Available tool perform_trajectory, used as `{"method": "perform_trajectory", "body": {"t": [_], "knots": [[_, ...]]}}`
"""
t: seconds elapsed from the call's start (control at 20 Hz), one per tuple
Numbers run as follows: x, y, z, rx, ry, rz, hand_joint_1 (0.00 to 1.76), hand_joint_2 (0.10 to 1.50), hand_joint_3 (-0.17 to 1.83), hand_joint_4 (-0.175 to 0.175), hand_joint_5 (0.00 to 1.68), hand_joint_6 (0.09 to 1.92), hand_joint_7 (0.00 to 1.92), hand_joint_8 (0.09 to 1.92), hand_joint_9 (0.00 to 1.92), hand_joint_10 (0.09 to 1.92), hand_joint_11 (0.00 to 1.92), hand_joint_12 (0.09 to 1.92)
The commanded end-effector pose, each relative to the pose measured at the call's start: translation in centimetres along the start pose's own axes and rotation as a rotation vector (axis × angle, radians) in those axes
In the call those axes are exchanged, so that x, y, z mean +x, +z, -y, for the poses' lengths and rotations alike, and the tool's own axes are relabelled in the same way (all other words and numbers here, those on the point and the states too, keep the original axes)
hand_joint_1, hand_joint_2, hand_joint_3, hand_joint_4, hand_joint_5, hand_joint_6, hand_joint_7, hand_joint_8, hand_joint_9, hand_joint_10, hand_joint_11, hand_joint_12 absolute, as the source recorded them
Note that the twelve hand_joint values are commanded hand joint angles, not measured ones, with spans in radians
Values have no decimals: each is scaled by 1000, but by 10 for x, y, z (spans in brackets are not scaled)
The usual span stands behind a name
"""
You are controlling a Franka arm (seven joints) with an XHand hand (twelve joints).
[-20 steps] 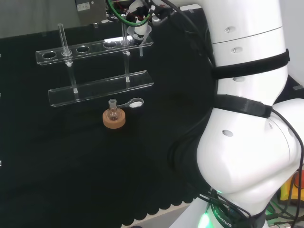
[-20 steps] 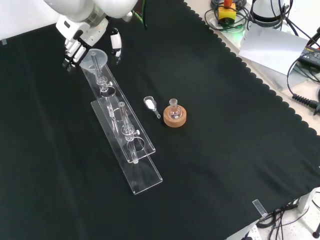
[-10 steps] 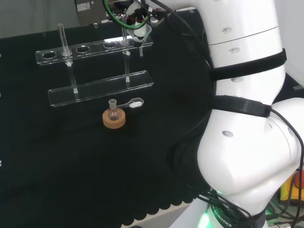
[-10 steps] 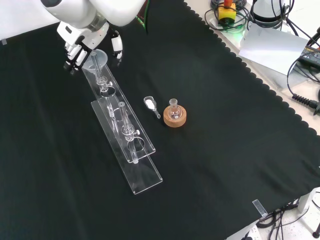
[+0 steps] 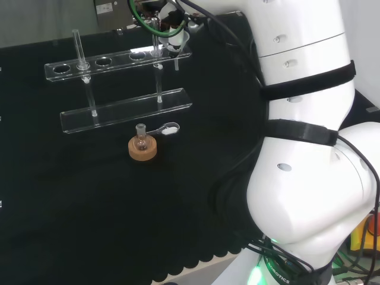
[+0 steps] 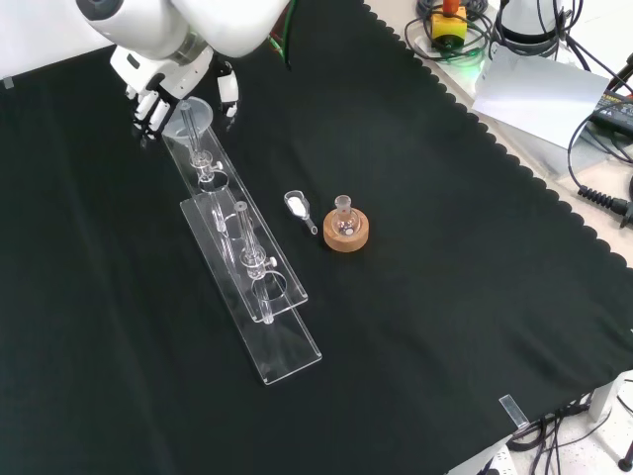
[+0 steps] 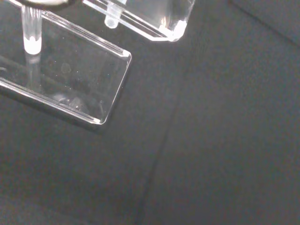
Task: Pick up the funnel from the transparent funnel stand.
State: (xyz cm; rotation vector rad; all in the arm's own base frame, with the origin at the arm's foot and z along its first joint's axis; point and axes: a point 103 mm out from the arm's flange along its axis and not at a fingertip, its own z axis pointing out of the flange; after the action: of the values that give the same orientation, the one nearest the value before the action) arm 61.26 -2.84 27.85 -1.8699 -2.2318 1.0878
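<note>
Black cloth (image 6: 445, 257) across the whole bench, scalloped along its edge, with cables and grey gear beyond it at the front view's upper right. On the cloth, a transparent funnel stand (image 6: 259, 297): a clear base plate and a raised clear shelf with round holes, joined by thin clear posts, running from upper left to lower right in the front view and lengthwise left to right in the head view (image 5: 124, 110). At the stand's far end in the front view, the funnel (image 6: 188, 121), clear, mouth up, stem down through the shelf, seated in the stand. Around the funnel's cone, the hand (image 6: 163, 84), reaching in from the front view's top, black-tipped fingers (image 6: 226, 91) hanging down on either side of the rim and spread wide; contact with the funnel not clear enough to tell. In the head view, the hand (image 5: 169, 27) at the shelf's right end, beside the large white arm links. Near the stand's middle, well apart from the hand, a small flask (image 6: 343, 220) upright in a cork ring (image 6: 347, 236), and just beside it, towards the stand, a small clear scoop (image 6: 298, 208) with white contents. In the wrist view, a corner of the stand's base plate (image 7: 84, 89) and a post over bare cloth.
</note>
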Motion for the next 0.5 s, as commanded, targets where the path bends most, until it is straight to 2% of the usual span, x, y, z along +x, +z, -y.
{"method": "perform_trajectory", "body": {"t": [0.05, 0.25, 0.5], "knots": [[-2, -6, 5, -81, 33, 49, 744, 721, 570, 5, 449, 87, 375, 638, 848, 522, 531, 1328], [-10, -17, 13, -124, 37, 45, 767, 737, 578, -4, 496, 87, 475, 637, 950, 487, 583, 1299], [-23, -34, 32, -127, 64, 35, 773, 742, 582, -6, 517, 87, 498, 639, 967, 480, 593, 1293]]}}
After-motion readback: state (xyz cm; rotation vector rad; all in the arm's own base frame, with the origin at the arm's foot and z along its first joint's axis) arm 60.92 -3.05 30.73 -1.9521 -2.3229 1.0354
